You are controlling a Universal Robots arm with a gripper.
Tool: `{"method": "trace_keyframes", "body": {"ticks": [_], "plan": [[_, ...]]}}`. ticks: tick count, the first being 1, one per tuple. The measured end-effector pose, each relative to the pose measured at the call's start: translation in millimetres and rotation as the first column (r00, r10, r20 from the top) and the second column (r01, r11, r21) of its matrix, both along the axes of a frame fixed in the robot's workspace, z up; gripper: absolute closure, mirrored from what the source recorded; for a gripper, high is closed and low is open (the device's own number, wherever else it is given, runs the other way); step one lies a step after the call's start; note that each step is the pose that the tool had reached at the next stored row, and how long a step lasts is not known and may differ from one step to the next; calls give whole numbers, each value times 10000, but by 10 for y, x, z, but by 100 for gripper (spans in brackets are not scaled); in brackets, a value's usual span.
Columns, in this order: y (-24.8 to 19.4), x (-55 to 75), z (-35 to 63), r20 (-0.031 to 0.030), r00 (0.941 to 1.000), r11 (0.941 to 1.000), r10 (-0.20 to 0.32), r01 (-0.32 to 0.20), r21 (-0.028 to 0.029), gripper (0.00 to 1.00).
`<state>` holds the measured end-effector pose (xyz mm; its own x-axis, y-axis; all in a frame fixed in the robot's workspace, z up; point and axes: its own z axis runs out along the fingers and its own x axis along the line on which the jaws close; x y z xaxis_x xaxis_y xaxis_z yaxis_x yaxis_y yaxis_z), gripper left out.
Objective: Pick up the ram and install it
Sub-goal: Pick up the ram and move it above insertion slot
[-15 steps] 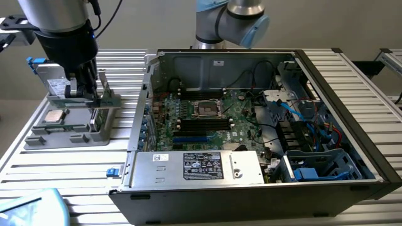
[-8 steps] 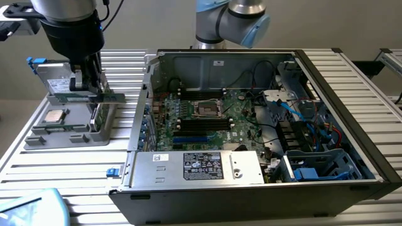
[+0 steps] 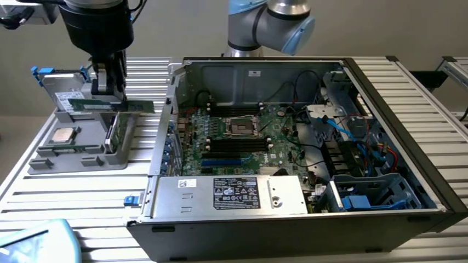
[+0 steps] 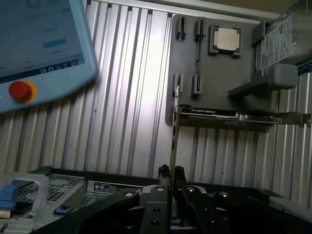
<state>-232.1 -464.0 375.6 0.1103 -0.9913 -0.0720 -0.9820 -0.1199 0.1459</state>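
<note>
Gripper: the gripper (image 3: 109,102) hangs over the grey tray (image 3: 84,125) at the exterior view's left. Its fingers (image 4: 164,171) are narrow and pinch the ram.
Ram: the ram (image 3: 135,106) is held level in the air above the tray. One end pokes toward the side wall of the computer case (image 3: 219,82), with a small gap between them. In the wrist view the ram (image 4: 174,126) shows as a thin edge.
Tray: a CPU chip (image 3: 64,135) lies flat on it. An expansion card (image 3: 113,134) stands on its edge, just under the ram.
Case: it is open on top. The black ram slots (image 3: 235,145) sit near the middle of the motherboard (image 3: 281,156), with loose wires close by toward the exterior view's right.
Counter: the ribbed counter (image 3: 80,186) has a bare strip between tray and case.
Pendant: a teach pendant (image 4: 39,39) with a red button (image 4: 20,90) lies near the case.
</note>
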Motion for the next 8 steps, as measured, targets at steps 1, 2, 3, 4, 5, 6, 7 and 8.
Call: {"method": "trace_keyframes", "body": {"ticks": [1, 2, 3, 4, 5, 6, 7, 8], "plan": [[-1, 30, 17, -33, 10000, 10000, 0, 0, 1, 86], [-2, 63, 31, -64, 10000, 10000, 0, 0, 0, 86], [-2, 97, 42, -91, 10000, 10000, 1, -1, 0, 86], [-3, 132, 50, -113, 9999, 10000, 1, -1, 0, 86], [-3, 168, 56, -131, 9999, 10000, 2, -2, -1, 86], [-3, 207, 61, -147, 9999, 10000, 4, -4, -1, 86], [-3, 247, 66, -162, 9999, 10000, 5, -5, 0, 86], [-3, 289, 72, -178, 9998, 10000, 7, -7, 0, 86]]}}
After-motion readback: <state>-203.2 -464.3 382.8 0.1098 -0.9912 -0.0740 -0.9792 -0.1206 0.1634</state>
